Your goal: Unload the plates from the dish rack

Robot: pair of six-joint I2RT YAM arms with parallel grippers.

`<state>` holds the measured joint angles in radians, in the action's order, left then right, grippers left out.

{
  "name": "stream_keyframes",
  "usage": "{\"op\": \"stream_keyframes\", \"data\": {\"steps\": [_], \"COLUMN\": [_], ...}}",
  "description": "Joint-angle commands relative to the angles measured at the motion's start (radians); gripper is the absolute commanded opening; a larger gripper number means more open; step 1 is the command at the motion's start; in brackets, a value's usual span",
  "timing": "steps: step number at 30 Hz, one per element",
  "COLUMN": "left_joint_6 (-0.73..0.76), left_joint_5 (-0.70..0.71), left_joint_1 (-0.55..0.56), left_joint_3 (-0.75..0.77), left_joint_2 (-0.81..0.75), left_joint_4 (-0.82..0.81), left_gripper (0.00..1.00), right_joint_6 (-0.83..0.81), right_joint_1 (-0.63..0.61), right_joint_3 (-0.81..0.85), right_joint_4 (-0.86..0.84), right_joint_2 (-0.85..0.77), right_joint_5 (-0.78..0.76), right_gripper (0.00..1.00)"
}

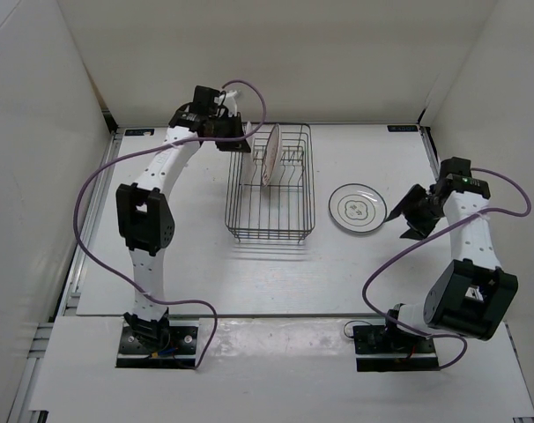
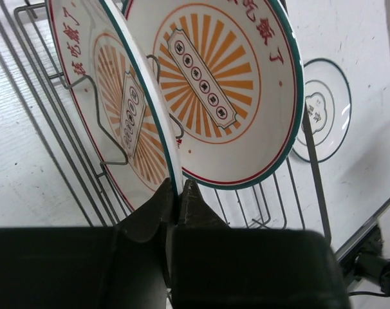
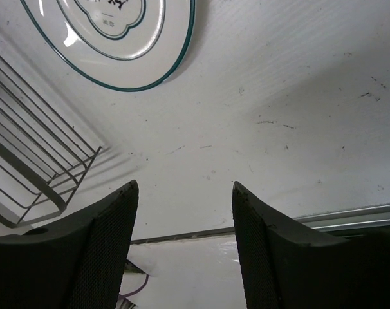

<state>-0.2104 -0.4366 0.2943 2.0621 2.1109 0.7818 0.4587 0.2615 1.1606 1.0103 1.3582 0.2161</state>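
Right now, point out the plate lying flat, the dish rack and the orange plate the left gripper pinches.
flat plate [image 1: 357, 209]: top external view, centre motif.
dish rack [image 1: 271, 233]: top external view, near wall.
pinched orange plate [image 2: 132, 96]: left wrist view, centre motif.

bright even white light, soft shadow beneath the dish rack [image 1: 271, 234], wrist views sharp, near fingers [image 3: 105, 257] dark
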Motion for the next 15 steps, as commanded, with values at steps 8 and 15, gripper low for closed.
{"op": "stream_keyframes", "data": {"steps": [8, 15], "left_joint_6": [-0.095, -0.122], "left_joint_5": [0.045, 0.118], "left_joint_1": [-0.107, -0.248], "left_joint_3": [0.182, 0.294], "left_joint_2": [-0.158, -0.221], "left_joint_4": [-0.159, -0.139], "left_gripper": [0.00, 0.00], "right_joint_6": [0.014, 0.028], "right_joint_1": [0.004, 0.005], "right_joint_3": [-0.050, -0.096], "right_joint_4": [-0.036, -0.052], "right_joint_2": [-0.059, -0.073], "right_joint_5": [0.040, 0.054], "right_gripper": [0.65, 0.65]}}
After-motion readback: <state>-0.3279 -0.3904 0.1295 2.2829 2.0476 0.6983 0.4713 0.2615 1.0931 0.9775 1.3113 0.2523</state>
